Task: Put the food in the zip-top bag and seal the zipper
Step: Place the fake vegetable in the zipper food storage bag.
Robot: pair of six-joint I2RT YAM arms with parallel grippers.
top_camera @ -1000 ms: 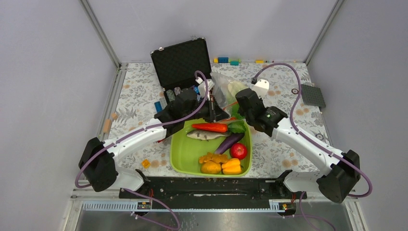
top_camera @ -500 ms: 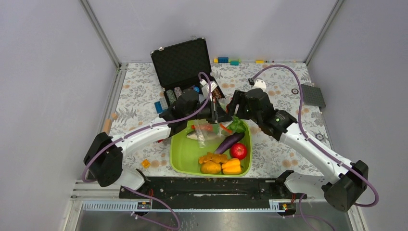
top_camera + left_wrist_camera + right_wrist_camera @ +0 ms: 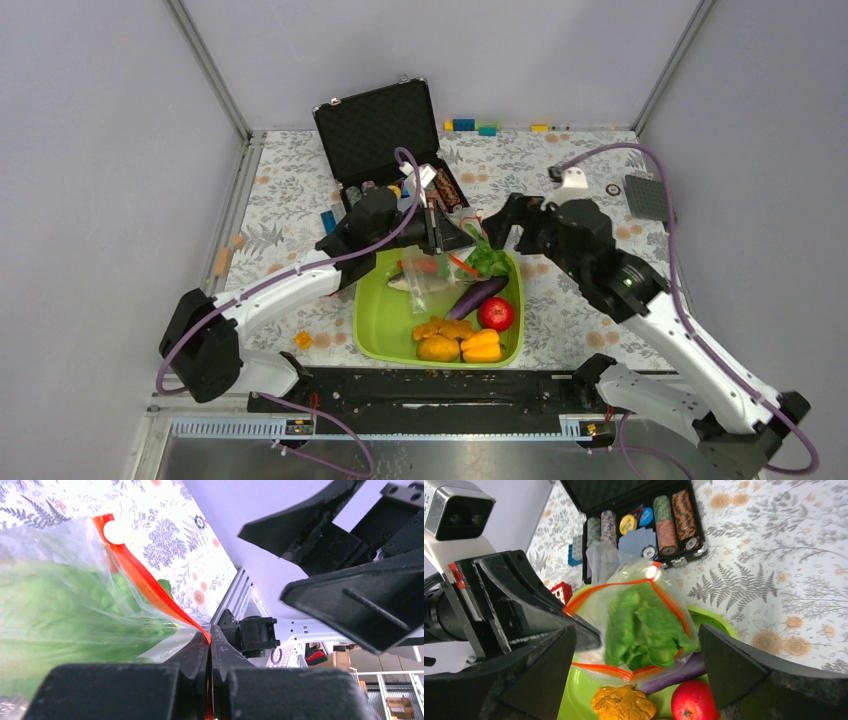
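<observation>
Your lime-green tray (image 3: 385, 325) is the landmark here. Behind its far left corner stands the open black case (image 3: 378, 122), with poker chips (image 3: 663, 517) racked in the lower half.

The zip-top bag (image 3: 604, 562) hangs above the tray's far edge, mouth gaping towards the right wrist camera. Your left gripper (image 3: 210, 645) is above that same far edge, its fingers pinched tight on the bag's rim. Your right gripper (image 3: 636, 635) is just beyond the tray's far right corner, jaws spread wide on either side of the bag's mouth and holding nothing.

The green lettuce (image 3: 639, 625) seems to sit inside the bag, ringed by the rim, though the clear plastic makes that hard to confirm. The rest of the food lies in the tray:
- the purple eggplant (image 3: 477, 296) is right of centre;
- the silver fish (image 3: 400, 284) and orange carrot (image 3: 425, 266) are at the far side, partly under the hanging bag;
- the yellow-orange peppers (image 3: 460, 343) are at the near right;
- the red apple (image 3: 496, 313) is by the right wall.

The orange-red zipper (image 3: 145, 582) is unsealed. It runs up from the left fingers to a white slider (image 3: 117, 531).
</observation>
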